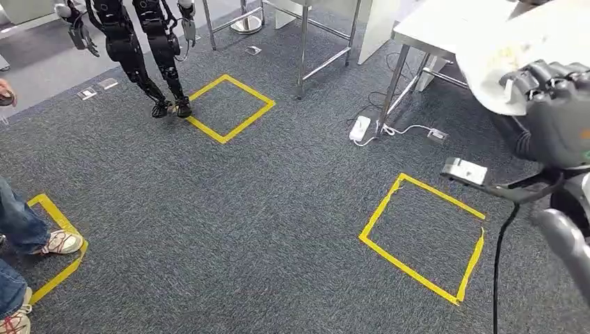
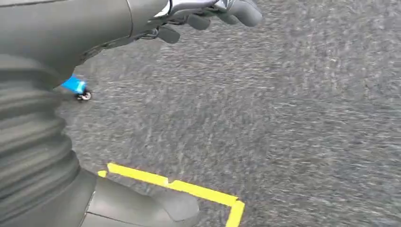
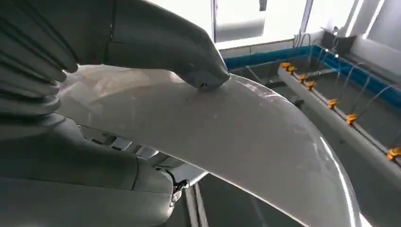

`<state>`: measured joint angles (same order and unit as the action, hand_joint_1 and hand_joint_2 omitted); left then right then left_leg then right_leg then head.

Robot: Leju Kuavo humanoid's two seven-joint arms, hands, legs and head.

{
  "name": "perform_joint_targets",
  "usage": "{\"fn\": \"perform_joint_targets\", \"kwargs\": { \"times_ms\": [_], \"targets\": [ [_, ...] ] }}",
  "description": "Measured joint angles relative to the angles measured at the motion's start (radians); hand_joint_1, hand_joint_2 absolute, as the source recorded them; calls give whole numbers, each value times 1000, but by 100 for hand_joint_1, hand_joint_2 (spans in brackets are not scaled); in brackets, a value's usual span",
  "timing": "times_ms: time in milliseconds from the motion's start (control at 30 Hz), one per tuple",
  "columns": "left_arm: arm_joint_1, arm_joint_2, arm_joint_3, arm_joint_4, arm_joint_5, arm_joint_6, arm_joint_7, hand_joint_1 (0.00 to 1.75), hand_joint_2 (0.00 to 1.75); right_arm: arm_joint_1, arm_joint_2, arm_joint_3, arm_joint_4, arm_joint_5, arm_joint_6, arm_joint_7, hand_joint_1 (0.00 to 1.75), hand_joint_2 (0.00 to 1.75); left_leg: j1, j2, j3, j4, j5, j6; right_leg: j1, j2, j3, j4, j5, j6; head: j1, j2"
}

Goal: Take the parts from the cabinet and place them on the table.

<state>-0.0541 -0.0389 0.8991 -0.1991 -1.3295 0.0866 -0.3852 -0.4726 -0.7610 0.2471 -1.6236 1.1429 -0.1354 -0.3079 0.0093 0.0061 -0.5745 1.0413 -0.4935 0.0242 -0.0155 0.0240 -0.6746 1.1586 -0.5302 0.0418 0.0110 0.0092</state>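
My right hand (image 1: 555, 111) is raised at the right edge of the head view and holds a large white curved part (image 1: 518, 59). In the right wrist view the thumb (image 3: 189, 56) presses on the part's smooth outer face (image 3: 265, 142), and the part partly hides the other fingers. A white table (image 1: 445, 24) on metal legs stands just left of the held part. My left hand (image 2: 208, 16) hangs over grey carpet with its fingers loosely bent away from the thumb and nothing in it.
A yellow tape square (image 1: 424, 236) marks the carpet ahead, with another (image 1: 229, 108) farther off. A second humanoid robot (image 1: 142, 49) stands at the back left. A person's shoes (image 1: 59, 242) are at the left edge. A power strip (image 1: 360, 129), cables and a grey box (image 1: 465, 170) lie near the table legs.
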Motion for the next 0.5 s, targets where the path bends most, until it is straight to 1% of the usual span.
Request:
{"fn": "perform_joint_targets", "kwargs": {
  "times_ms": [33,67,100,133,167,200,233,267,300,367,400,433,467,500],
  "targets": [
    [3,0,5,0,4,-2,-6,0,175,-21,-3,31,15,-4,-3,5,175,175,-2,9,0,0,-1,2,0,-10,-37,78,-34,1,0,0],
    [4,0,10,0,11,-3,-12,0,175,-37,-7,64,26,-8,-6,11,175,175,-3,19,-1,0,-2,3,0,-13,-69,145,-55,1,0,0],
    [4,-1,16,0,16,-5,-17,0,175,-49,-11,97,39,-10,-12,21,175,175,-4,28,-1,1,-3,4,0,-15,-86,175,-55,0,1,0],
    [4,-2,20,0,19,-6,-21,0,175,-63,-13,123,49,-10,-18,28,175,175,-5,36,0,1,-4,5,0,-17,-78,155,-33,-2,1,0],
    [3,-4,23,0,22,-6,-25,0,175,-85,-13,151,62,-8,-24,37,175,175,-7,46,1,1,-5,5,1,-22,-45,87,9,-6,2,0],
    [2,-6,26,0,26,-8,-29,0,175,-107,-13,173,74,-4,-31,45,175,175,-8,55,4,1,-7,3,3,-32,1,-1,51,-12,2,0],
    [1,-8,32,0,32,-9,-32,0,175,-129,-11,194,91,4,-38,53,175,175,-9,63,7,1,-9,1,9,-65,50,-93,88,-21,2,0],
    [1,-10,39,0,34,-12,-35,0,175,-150,-6,211,107,10,-44,57,175,175,-15,72,9,1,-13,-5,25,-114,63,-126,72,-31,2,0],
    [1,-11,43,0,35,-13,-38,0,175,-162,0,226,121,16,-49,59,175,175,-15,79,9,1,-15,-9,25,-98,61,-132,79,-34,2,0],
    [0,-13,48,0,37,-14,-38,0,175,-175,5,245,140,22,-55,64,175,175,-13,99,14,-3,-17,-17,29,-76,57,-132,78,-37,2,0],
    [-2,-15,48,0,37,-14,-39,0,175,-179,5,251,146,23,-56,65,175,175,-15,110,19,-4,-21,-23,26,-63,59,-138,82,-43,2,0],
    [-2,-14,49,0,37,-14,-39,0,175,-182,5,256,150,23,-58,67,175,175,-11,76,12,7,-27,-31,15,-58,65,-144,87,-48,2,0],
    [-1,-16,50,0,38,-14,-42,0,175,-192,7,262,155,24,-61,67,175,175,-9,27,0,39,-48,-34,12,-49,66,-145,87,-54,1,0],
    [0,-16,51,0,40,-14,-42,0,175,-199,16,268,160,25,-65,67,175,175,-9,10,-30,100,-82,-37,11,-39,65,-145,88,-57,-3,0]
  ]
}}
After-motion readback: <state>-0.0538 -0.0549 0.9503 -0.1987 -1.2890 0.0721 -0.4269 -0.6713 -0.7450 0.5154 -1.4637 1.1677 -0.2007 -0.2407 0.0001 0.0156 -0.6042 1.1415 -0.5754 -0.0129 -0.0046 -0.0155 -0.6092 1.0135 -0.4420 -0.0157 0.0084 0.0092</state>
